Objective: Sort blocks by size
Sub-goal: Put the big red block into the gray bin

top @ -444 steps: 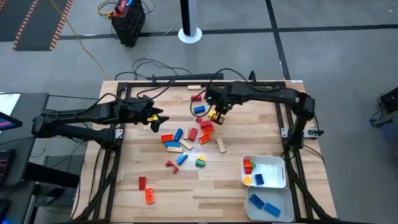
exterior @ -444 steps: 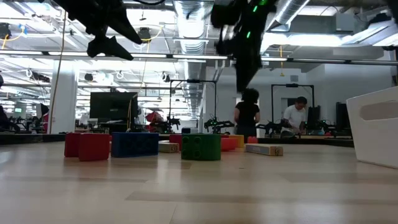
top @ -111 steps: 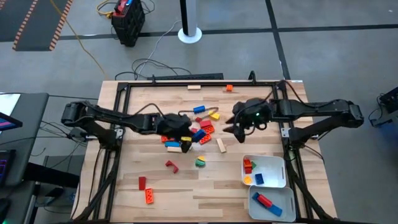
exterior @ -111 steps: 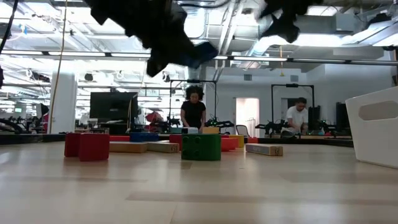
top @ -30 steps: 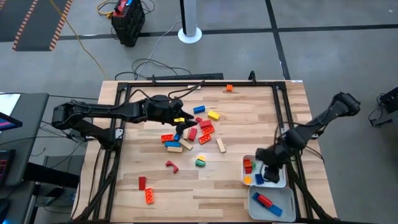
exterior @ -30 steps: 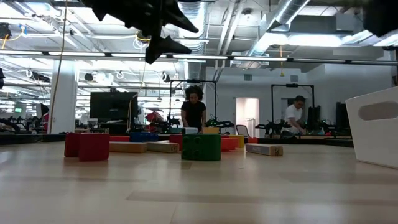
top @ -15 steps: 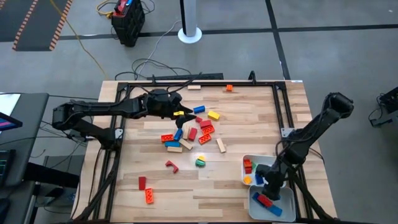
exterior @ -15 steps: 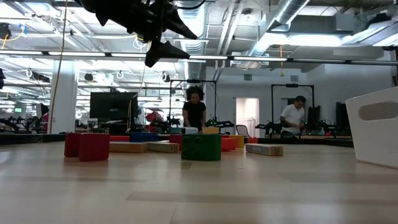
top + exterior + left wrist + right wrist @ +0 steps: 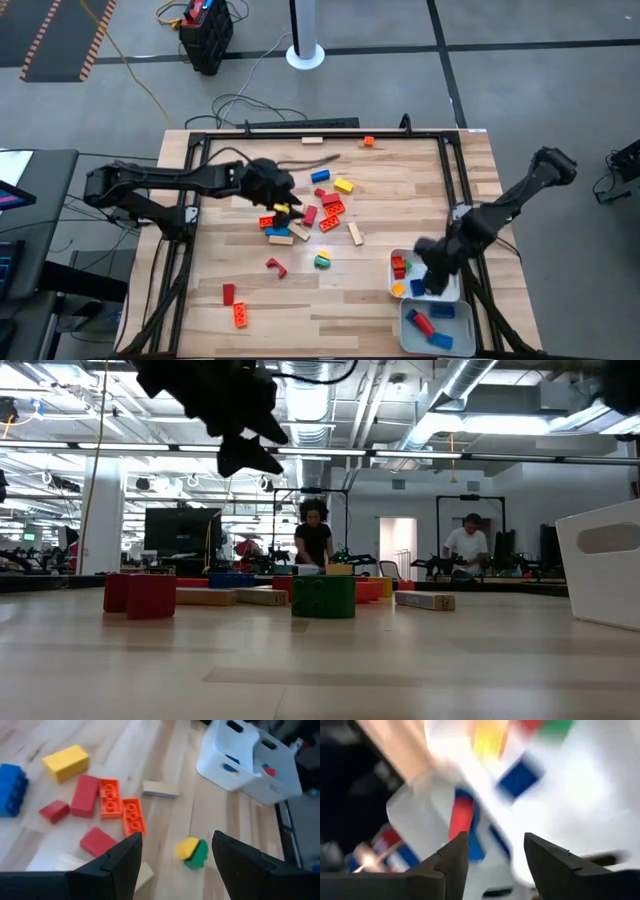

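The blocks lie loose in a heap (image 9: 310,215) at mid-table: red, orange, blue, yellow and tan ones. My left gripper (image 9: 283,207) hovers open over the heap's left side, slanting down, clear of the table in the low view (image 9: 255,450). Its wrist view (image 9: 176,840) shows nothing between the fingers; beyond them lie two orange blocks (image 9: 122,807) and a yellow-green pair (image 9: 192,852). My right gripper (image 9: 430,285) hangs open over the two white trays at the near right. Its wrist view (image 9: 494,840) is blurred, with blue and red blocks in the trays below.
The farther tray (image 9: 440,256) holds red, yellow and blue blocks; the nearer tray (image 9: 466,318) holds red and blue ones. Stray blocks lie near the front left (image 9: 240,315) and at the far edge (image 9: 368,142). Bare wood lies between the heap and the trays.
My right gripper swung toward the near edge over the nearer tray, then came back over the farther tray. My left gripper shifted a little toward the near edge, sank and tipped further down over the heap. Some blocks on the table have moved.
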`<state>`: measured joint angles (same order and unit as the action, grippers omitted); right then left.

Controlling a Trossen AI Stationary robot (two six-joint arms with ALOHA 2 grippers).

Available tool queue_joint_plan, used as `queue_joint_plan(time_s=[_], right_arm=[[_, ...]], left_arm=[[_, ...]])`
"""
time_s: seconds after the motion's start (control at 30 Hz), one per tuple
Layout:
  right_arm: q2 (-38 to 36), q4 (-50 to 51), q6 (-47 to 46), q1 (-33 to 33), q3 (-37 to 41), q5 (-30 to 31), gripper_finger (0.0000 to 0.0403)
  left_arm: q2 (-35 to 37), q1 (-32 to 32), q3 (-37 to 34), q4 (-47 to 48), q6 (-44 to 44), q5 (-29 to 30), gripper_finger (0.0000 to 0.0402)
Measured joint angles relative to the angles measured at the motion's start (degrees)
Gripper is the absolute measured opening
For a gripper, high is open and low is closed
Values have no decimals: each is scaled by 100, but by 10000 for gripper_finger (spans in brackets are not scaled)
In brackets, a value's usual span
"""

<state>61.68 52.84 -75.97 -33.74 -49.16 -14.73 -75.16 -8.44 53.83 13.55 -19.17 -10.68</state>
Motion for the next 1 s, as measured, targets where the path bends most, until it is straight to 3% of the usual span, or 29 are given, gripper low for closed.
queue_joint_plan(time_s=[0.17, 0.27, 0.57, 0.8, 1.0], right_arm=[[-205, 792, 1233, 802, -827, 1535, 188], [-257, 729, 1926, 1311, -1039, 1993, 182], [54, 137, 3934, 2506, -1056, 2014, 185], [424, -346, 4800, 3190, -1054, 1924, 184], [514, -363, 4947, 3201, -1054, 1891, 184]], left_arm=[[2, 493, -146, -371, -84, 122, 231], [4, 703, -187, -352, -328, 200, 231], [-133, 1824, -255, 1390, -146, 133, 231], [-747, 2430, -256, 1256, -4, 745, 231], [-1266, 2453, -256, 1258, 278, 1070, 229]])
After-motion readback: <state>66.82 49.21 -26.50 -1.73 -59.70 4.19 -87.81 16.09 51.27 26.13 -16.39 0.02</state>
